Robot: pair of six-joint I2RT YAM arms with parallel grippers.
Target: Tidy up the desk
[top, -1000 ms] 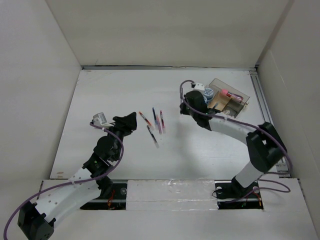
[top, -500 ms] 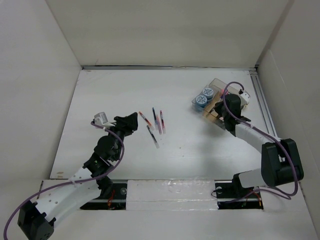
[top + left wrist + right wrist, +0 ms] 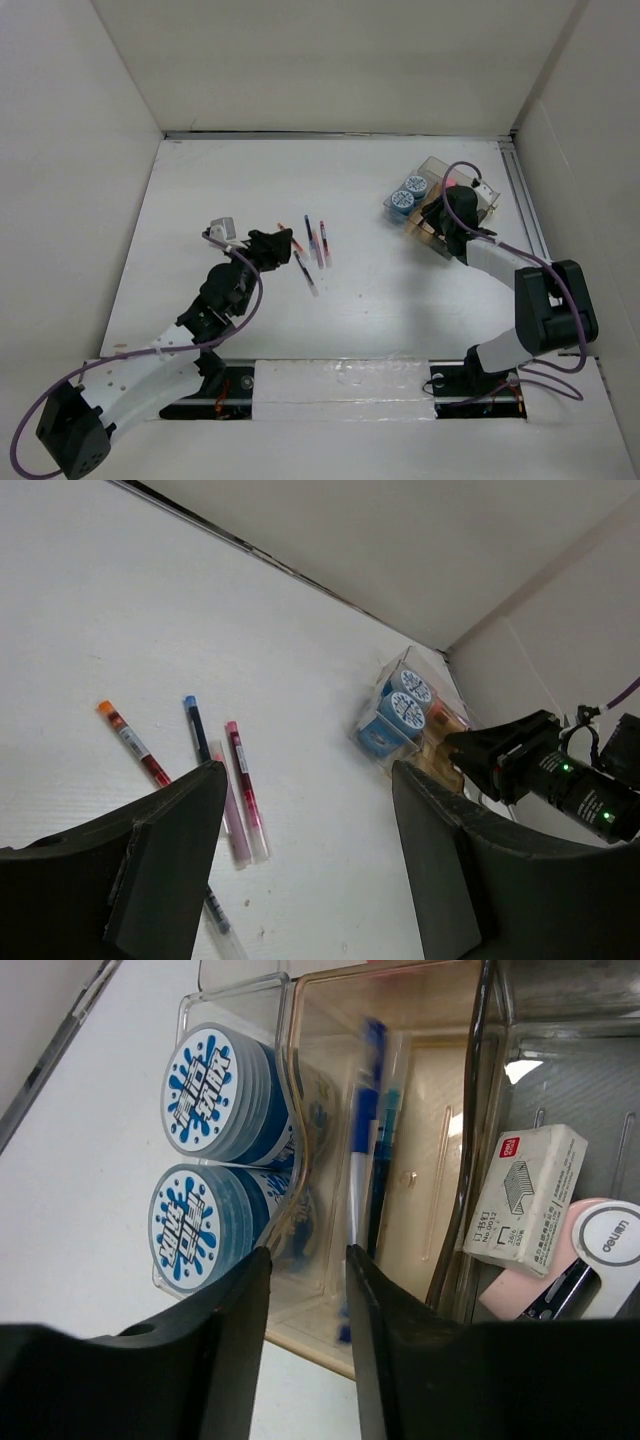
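Now the left gripper [image 3: 308, 780] gapes wide, empty, beside pens [image 3: 240, 770] on the desk [image 3: 150, 610]; the right gripper [image 3: 305, 1260], narrowly parted, holds nothing above the tray [image 3: 232, 988] at the desk's far right.

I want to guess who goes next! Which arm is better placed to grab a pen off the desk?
Left, I think. The left fingers stand open right beside the loose pens on the desk. The right fingers hang over the clear tray, far from those pens.
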